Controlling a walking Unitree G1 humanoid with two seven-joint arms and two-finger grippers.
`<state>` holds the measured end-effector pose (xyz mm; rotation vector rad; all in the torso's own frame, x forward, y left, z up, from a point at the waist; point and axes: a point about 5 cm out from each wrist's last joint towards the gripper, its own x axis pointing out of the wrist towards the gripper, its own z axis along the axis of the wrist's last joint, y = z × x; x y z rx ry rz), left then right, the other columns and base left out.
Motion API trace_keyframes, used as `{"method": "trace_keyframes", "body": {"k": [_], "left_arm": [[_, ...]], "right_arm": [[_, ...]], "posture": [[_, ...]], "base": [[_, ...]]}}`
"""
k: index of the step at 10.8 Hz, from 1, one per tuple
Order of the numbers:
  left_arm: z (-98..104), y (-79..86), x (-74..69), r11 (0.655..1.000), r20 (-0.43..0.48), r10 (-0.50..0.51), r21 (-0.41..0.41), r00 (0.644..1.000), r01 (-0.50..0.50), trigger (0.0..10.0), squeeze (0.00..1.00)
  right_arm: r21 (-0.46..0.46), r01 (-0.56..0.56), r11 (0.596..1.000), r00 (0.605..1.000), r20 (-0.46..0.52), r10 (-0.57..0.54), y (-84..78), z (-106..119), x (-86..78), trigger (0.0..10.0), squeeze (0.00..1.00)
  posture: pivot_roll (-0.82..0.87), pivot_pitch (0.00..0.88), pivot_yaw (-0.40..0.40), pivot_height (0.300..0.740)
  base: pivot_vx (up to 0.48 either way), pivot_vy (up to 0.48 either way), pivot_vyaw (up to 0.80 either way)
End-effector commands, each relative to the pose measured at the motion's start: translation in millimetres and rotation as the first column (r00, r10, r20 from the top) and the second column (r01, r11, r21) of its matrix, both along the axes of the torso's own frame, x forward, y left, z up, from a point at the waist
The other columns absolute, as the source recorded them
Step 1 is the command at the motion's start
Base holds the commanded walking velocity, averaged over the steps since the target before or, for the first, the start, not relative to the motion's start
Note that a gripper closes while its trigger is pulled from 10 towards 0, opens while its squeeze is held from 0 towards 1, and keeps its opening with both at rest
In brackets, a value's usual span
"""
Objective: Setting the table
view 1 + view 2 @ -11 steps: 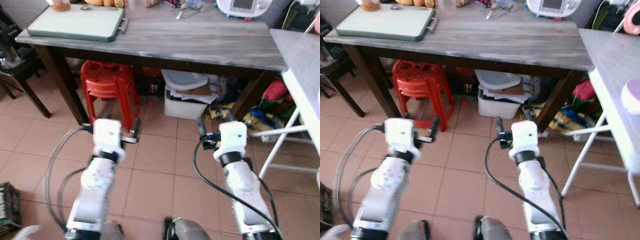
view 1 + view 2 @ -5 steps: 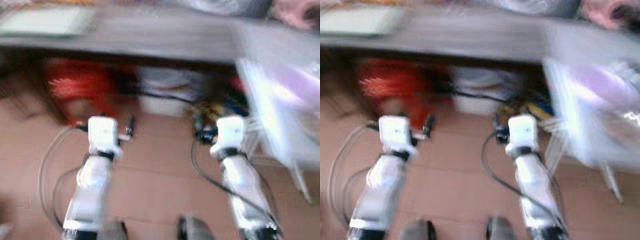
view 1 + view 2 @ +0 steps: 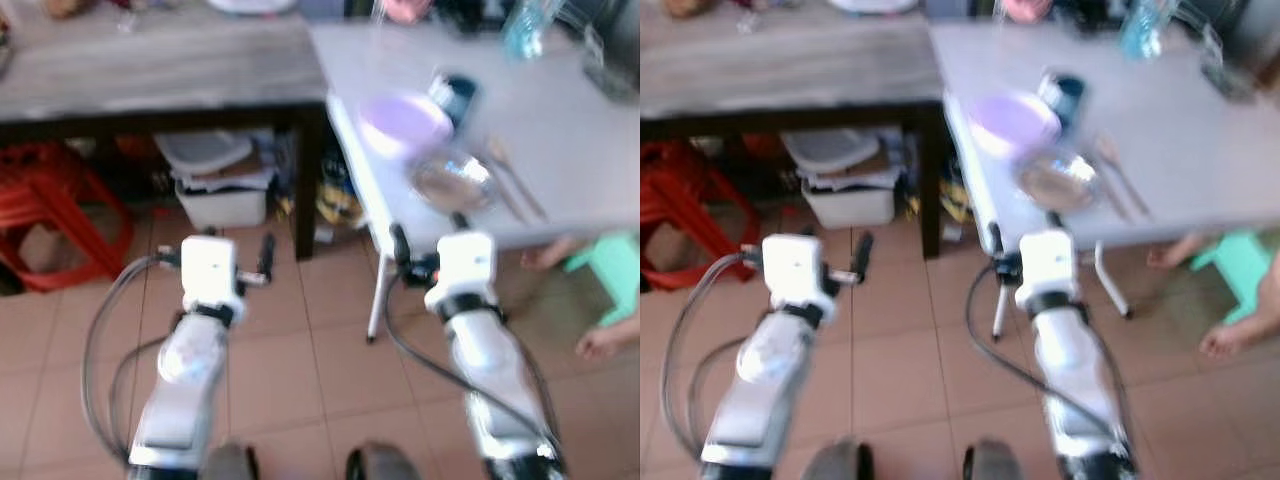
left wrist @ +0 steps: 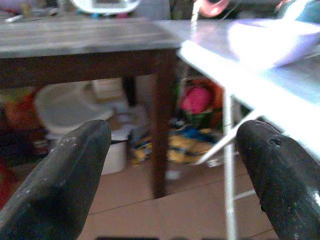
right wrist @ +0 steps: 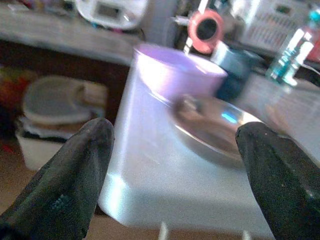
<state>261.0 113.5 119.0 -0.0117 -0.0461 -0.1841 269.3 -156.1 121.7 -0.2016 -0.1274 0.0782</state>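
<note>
Both arms are raised over the tiled floor, nothing held. Left gripper (image 4: pixel 170 165) has its black fingers spread wide, pointing toward the gap between the dark wooden table (image 3: pixel 160 70) and the white folding table (image 3: pixel 560 150). Right gripper (image 5: pixel 170 170) is also wide and empty, aimed at the near left corner of the white folding table.

Table things sit near that corner: a pale purple plastic bowl (image 3: pixel 403 118) close to the left edge, and just beside it, toward the near edge, a shiny shallow metal dish (image 3: pixel 452 183) — touching or apart, cannot tell through blur. A long utensil (image 3: pixel 512 178) lies beside the dish; a dark teal cup (image 3: pixel 455 92) stands behind the bowl.

Handling guess: the bowl looks light, stiff, smooth-walled — likely slippery, so pinch the rim, one finger inside, one outside. The dish looks thin, rigid and slick; its low rim on the side nearest the robot is the only real hold, and it could skid on the smooth top. The utensil lies flat — hard to get under; take it across the handle.

A person's bare feet (image 3: pixel 600 340) are under the table by a mint green stool (image 3: pixel 610 270).
</note>
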Motion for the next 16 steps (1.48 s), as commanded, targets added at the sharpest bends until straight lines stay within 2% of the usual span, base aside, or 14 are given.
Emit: {"method": "trace_keyframes", "body": {"k": [1,3,5,9,13,15,16], "left_arm": [[3,4.9,-0.3,1.0,0.01,0.008,0.017,1.0,-0.008,10.0,0.0],[4,6.1,0.6,0.999,0.014,0.03,0.032,0.999,-0.031,10.0,0.0],[4,5.8,0.2,0.999,0.007,0.016,0.029,1.0,-0.016,10.0,0.0],[4,4.1,1.4,1.0,0.007,0.007,0.014,1.0,-0.007,10.0,0.0],[3,3.1,0.5,1.0,0.005,-0.004,0.021,1.0,0.003,10.0,0.0],[5,12.0,-0.4,0.998,0.029,0.054,0.025,0.998,-0.055,10.0,0.0],[11,25.8,3.2,0.992,0.05,0.123,0.022,0.991,-0.124,10.0,0.0]], "right_arm": [[0.019,0.003,1.0,1.0,0.009,-0.003,3.0,3,1.7,10.0,0.0],[0.042,0.009,0.999,1.0,0.004,-0.009,2.9,3,2.0,10.0,0.0],[-0.012,-0.043,0.999,0.999,0.015,0.043,7.3,4,-1.1,10.0,0.0],[0.007,-0.029,1.0,1.0,0.0,0.029,5.3,2,1.2,10.0,0.0],[0.008,0.0,1.0,1.0,-0.006,0.0,2.8,1,4.1,10.0,0.0],[-0.006,0.036,0.999,0.999,0.007,-0.036,0.8,5,4.8,10.0,0.0],[-0.041,0.046,0.998,0.998,0.055,-0.043,1.3,14,6.8,10.0,0.0]], "posture": [[-0.01,0.166,-0.019,0.74],[-0.01,0.168,-0.016,0.74],[-0.01,0.169,-0.016,0.74],[0.0,0.162,-0.021,0.74],[-0.01,0.158,-0.04,0.74],[-0.02,0.165,-0.023,0.74],[-0.03,0.182,0.011,0.74]], "base": [[0.0,-0.247,0.0],[0.0,0.0,0.0],[0.0,0.0,0.4],[0.0,-0.346,0.74],[0.0,-0.364,0.0],[0.0,0.0,0.0],[0.0,0.0,0.0]]}}
